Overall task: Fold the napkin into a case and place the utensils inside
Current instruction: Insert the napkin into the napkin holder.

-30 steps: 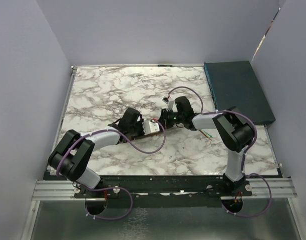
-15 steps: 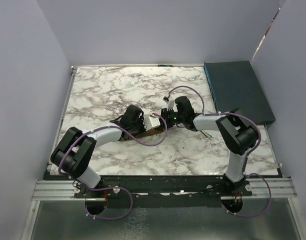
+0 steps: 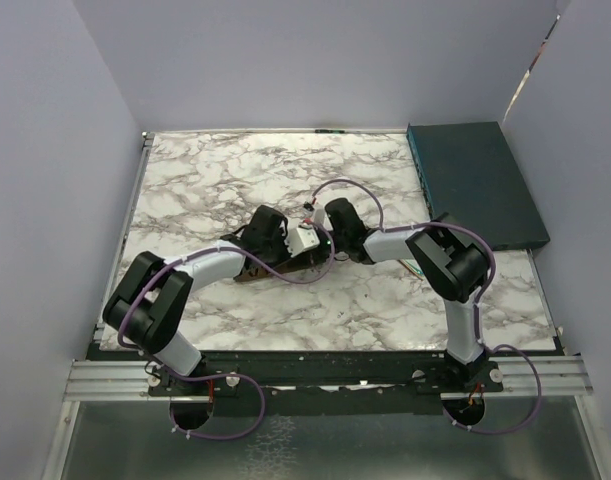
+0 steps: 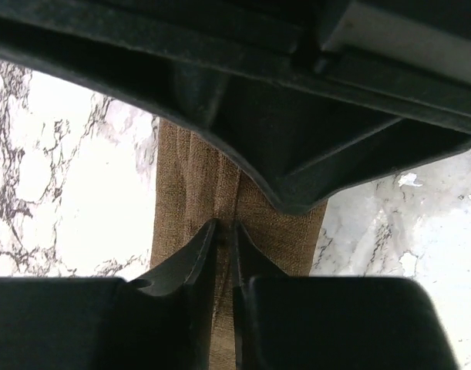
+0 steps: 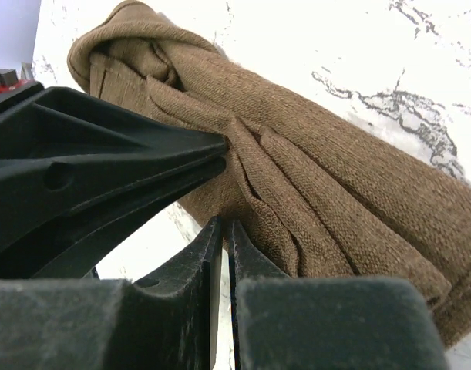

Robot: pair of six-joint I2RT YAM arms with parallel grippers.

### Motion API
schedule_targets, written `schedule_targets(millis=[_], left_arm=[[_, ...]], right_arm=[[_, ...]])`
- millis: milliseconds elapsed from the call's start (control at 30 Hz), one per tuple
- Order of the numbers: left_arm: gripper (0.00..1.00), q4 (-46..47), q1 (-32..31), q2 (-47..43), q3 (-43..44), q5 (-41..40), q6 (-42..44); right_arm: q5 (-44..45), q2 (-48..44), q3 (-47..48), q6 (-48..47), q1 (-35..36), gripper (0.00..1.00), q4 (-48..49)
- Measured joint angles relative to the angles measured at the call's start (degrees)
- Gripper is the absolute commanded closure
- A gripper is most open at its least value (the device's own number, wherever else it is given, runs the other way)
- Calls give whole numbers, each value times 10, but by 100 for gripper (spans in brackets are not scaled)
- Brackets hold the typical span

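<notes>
The two arms are leaning in from the near edge of the marble table (image 3: 215, 180), their grippers sitting almost tip to tip, left of the dark teal box (image 3: 475, 180) and nearer than it. Under them the napkin (image 5: 335, 193) is lying bunched into a narrow, rumpled oblong, well apart from the box. The left gripper (image 4: 223, 231) is working on the side away from the box, its jaws closed to a thin slit and pinching a raised crease of the cloth. The right gripper (image 5: 222, 227), on the box side, is nipping a gather of pleats, its jaws just as narrow. Farthest back, the box itself is lying flat.
</notes>
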Motion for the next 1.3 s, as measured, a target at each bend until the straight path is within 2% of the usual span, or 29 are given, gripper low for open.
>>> schedule_targets(millis=[267,333,433,500,667,900,1133,1300], left_arm=[[64,-86,6,-4,77,-18,-33],[57,-107,10,-19,89,-18,-42],[38,-139,27,-58,87,-19,-39],[34,-162,45,-88,82,-20,-35],[35,-213,97,-118,79,-39,-19],[37,-240,129,-136,32,-53,-21],[38,-239,165,-154,37,-42,-57],[43,-227,165,-162,28,-30,-73]], right_arm=[[5,5,12,0,0,89,-16],[7,5,12,1,0,89,-17],[14,2,12,2,0,89,-22],[19,0,15,2,0,89,-31],[33,-5,33,1,4,86,-71],[57,-9,62,6,22,84,-121],[62,-14,96,20,50,84,-148],[62,-14,127,33,66,84,-163]])
